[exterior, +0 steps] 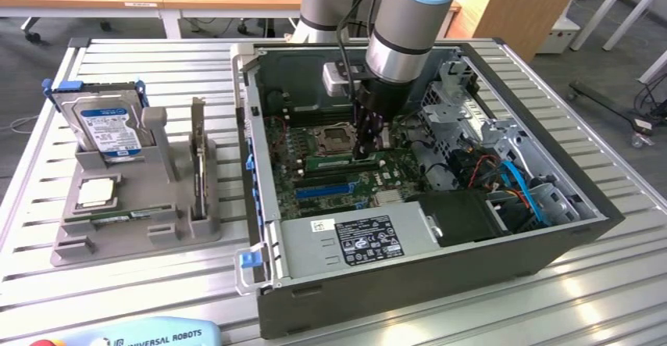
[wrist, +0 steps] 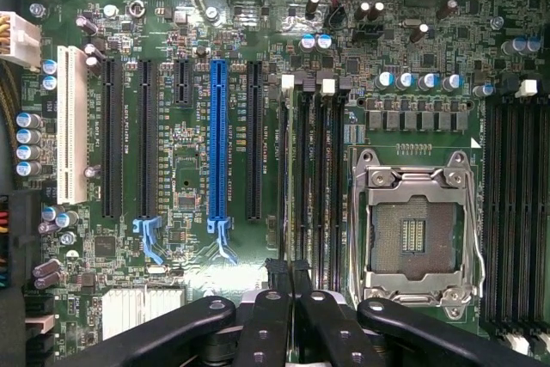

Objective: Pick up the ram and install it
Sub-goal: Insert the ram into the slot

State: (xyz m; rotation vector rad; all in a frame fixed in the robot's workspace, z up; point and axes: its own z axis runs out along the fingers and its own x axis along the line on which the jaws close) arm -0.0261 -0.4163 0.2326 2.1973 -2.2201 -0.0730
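The ram (wrist: pixel 290 186) is a thin green stick seen edge-on, standing in line with the memory slot nearest the black expansion slots. In the exterior view the ram (exterior: pixel 325 162) shows as a green bar low over the motherboard, beside the empty CPU socket (exterior: pixel 336 137). My gripper (exterior: pixel 365 152) reaches down into the open computer case. Its black fingers (wrist: pixel 275 298) are shut on the near end of the stick, at my gripper (wrist: pixel 288 277). Whether the stick is seated in the slot I cannot tell.
A grey holder (exterior: pixel 136 229) on the exterior view's left carries a hard drive (exterior: pixel 105 123), a dark expansion card (exterior: pixel 198 147) and a thin greenish strip (exterior: pixel 112 219) in its front groove. Cables (exterior: pixel 516 186), the drive cage (exterior: pixel 458 104) and the power supply (exterior: pixel 354 240) crowd the case.
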